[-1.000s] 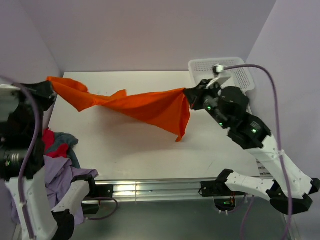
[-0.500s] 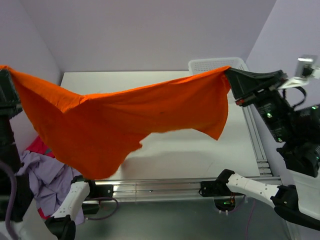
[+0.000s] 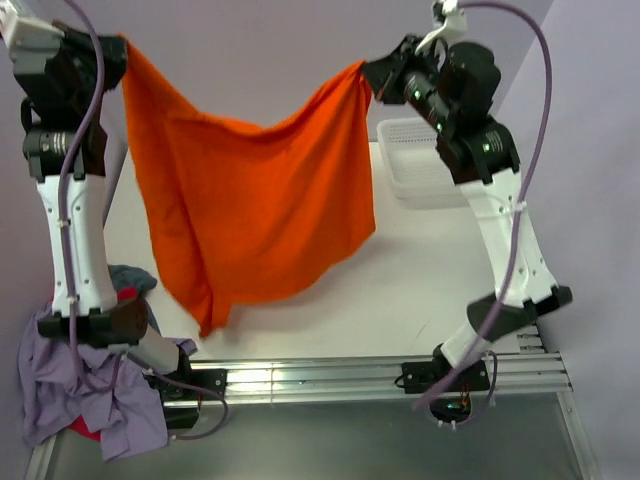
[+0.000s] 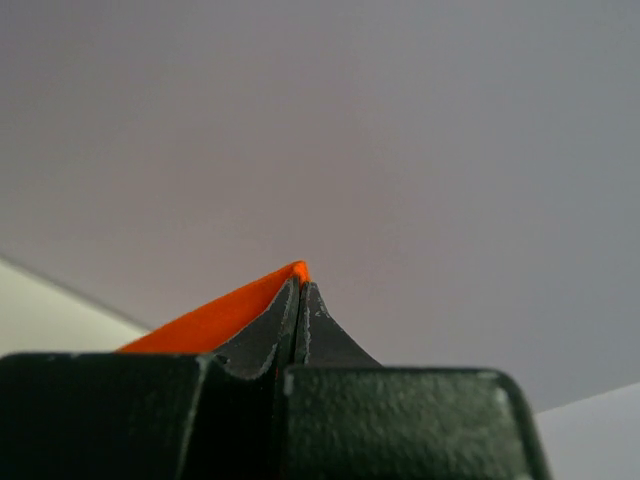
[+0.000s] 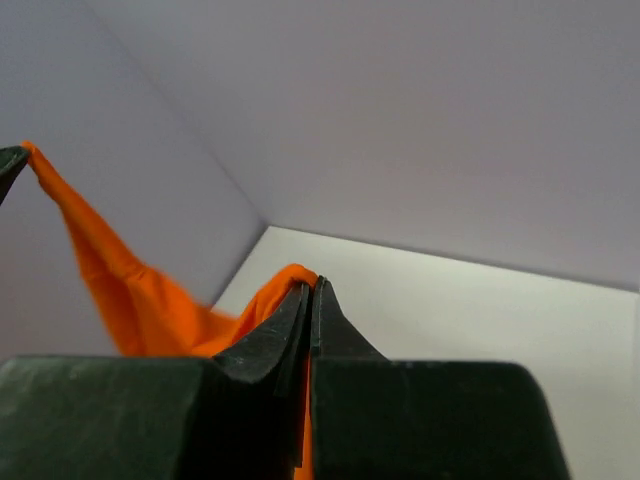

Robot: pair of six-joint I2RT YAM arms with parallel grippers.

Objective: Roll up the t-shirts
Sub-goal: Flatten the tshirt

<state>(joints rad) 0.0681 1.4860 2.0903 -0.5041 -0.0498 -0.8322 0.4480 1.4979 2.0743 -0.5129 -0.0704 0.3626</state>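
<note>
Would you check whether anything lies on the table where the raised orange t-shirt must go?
Nothing visible does: the orange t-shirt hangs between the left gripper and right gripper above the table, the basket is at the far right, the other shirts at the near left; it hides some tabletop.

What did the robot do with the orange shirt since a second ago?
Both arms swung up and lifted the orange t-shirt high; it now hangs spread between the left gripper and right gripper. Both stayed pinched on its top corners. The pile of other shirts and the white basket stayed put.
</note>
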